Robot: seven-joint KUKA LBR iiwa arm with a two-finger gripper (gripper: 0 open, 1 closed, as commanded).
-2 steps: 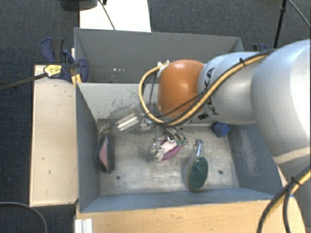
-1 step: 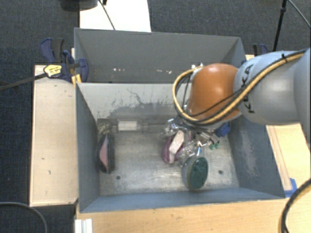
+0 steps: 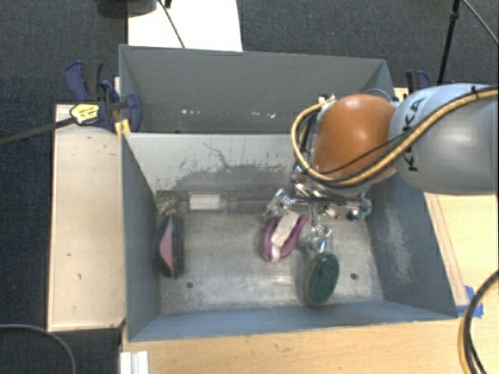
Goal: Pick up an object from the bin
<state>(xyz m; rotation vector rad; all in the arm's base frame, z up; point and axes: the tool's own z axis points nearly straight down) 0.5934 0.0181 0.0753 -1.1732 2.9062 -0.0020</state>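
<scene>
The gripper (image 3: 302,224) is down low in the middle of the grey bin (image 3: 140,248), right at a purple and white thing (image 3: 279,238). I cannot tell if the hand is open or closed. I think the pick is not done yet, because that thing seems to lie on the floor and has to be lifted out. Just beside it lies one dark green round thing (image 3: 321,279). By the left wall lies one pink and black thing (image 3: 168,246). At the back lies one small pale tube (image 3: 204,202). That makes four.

Single overhead cam, slight side tilt, whole bin (image 3: 140,232) w/ arm (image 3: 460,139) from right.
</scene>
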